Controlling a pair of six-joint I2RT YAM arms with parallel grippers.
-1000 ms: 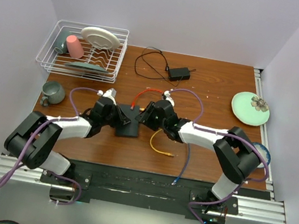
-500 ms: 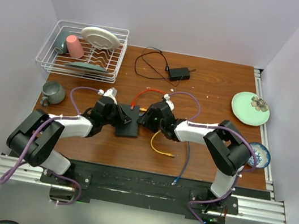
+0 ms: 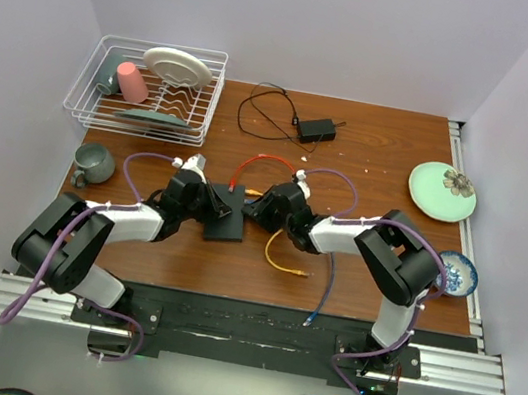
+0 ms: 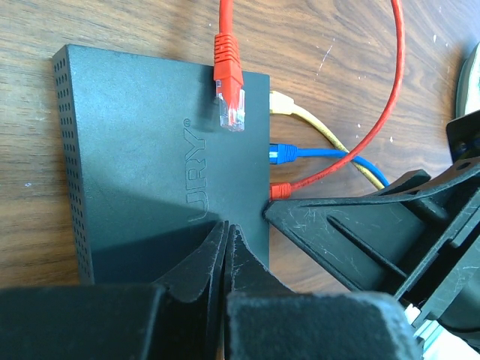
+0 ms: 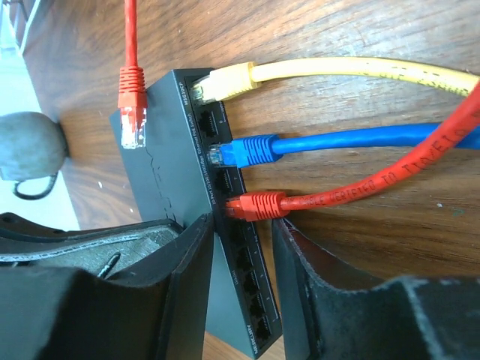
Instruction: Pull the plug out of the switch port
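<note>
Two grippers | right gripper (image 5: pixel 241 225): my jaws apart, astride the switch port (image 5: pixel 225 180) on the box (image 4: pixel 135 150) edge, just short of the red plug (image 5: pixel 255 204) | left gripper (image 4: pixel 226 236): closed, tips on box top | three seated: red plug, yellow plug (image 5: pixel 225 81), blue plug (image 5: pixel 251 150) | one loose plug (image 5: pixel 132 105) atop box

3 plugs (image 5: pixel 247 150) in the switch port (image 5: pixel 244 262), 1 plug (image 4: pixel 229 82) atop the box (image 4: pixel 127 150)

Three plugs crowd the switch port (image 5: pixel 212 124): the yellow plug (image 5: pixel 225 81), blue plug (image 5: pixel 247 150) and red plug (image 5: pixel 255 204) sit side by side with narrow gaps between them, and their cables (image 5: pixel 360 139) fan across the wood. A loose red plug (image 5: pixel 132 105) lies on the black box (image 4: pixel 142 142). The right gripper (image 5: pixel 240 229), jaws parted, straddles the port edge just below the red plug. The left gripper (image 4: pixel 227 240), fingers pressed together, rests on the box's top. Bare table (image 3: pixel 386 137) stretches toward the adapter (image 3: pixel 316 128), while the dish rack (image 3: pixel 97 107) and mug (image 3: pixel 94 164) hem the left.
</note>
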